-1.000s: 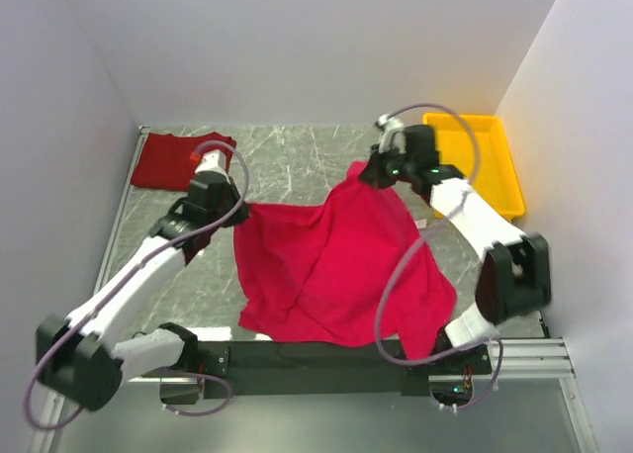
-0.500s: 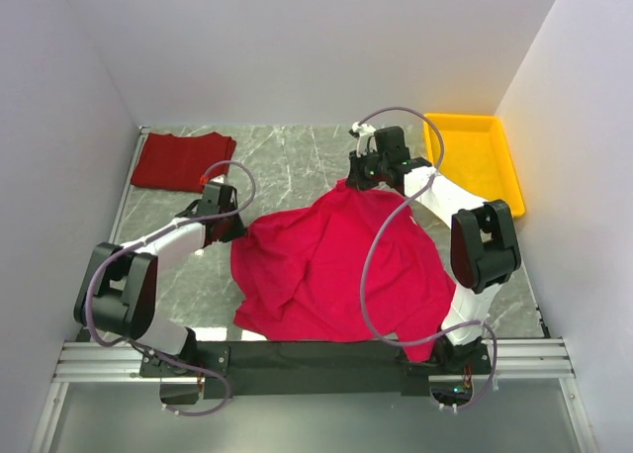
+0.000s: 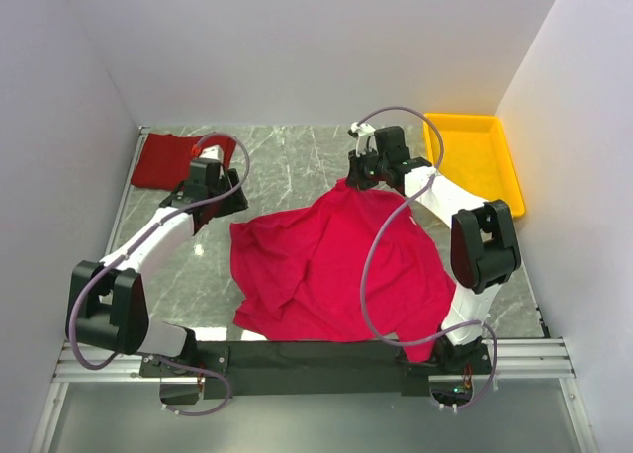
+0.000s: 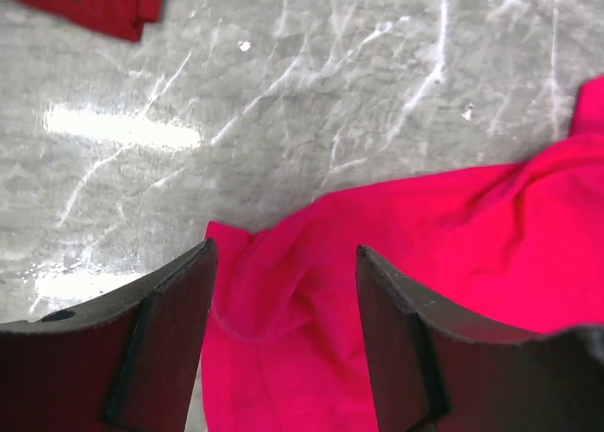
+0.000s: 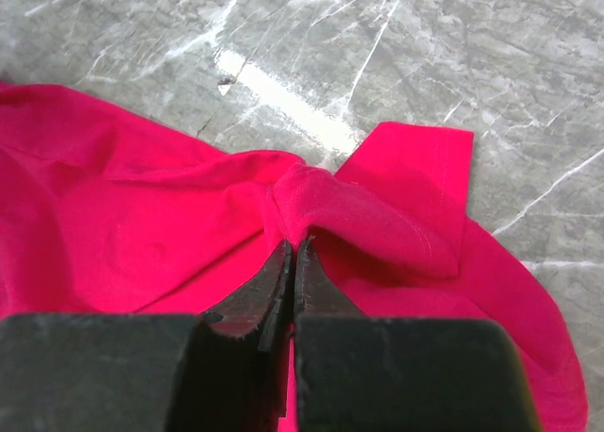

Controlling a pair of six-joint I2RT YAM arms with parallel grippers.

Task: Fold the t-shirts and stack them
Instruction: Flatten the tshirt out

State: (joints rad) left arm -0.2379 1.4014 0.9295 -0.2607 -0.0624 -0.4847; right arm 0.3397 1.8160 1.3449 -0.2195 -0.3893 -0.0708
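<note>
From above, the left fingers [image 3: 231, 198] have let go of the crimson-pink t-shirt [image 3: 331, 270] and drawn back toward the brick-red t-shirt [image 3: 163, 161] at the counter's [image 3: 297, 156] far left; the right fingers [image 3: 352, 179] stay at the pink cloth's far edge; at the left wrist, the left fingers [image 4: 160, 338] stand apart and empty over the dropped corner, which lies rumpled on the counter; at the right wrist, the right fingers [image 5: 255, 305] are pinched together on a raised fold; the spread looks half set, and the left side likely needs regrasping before any fold.
</note>
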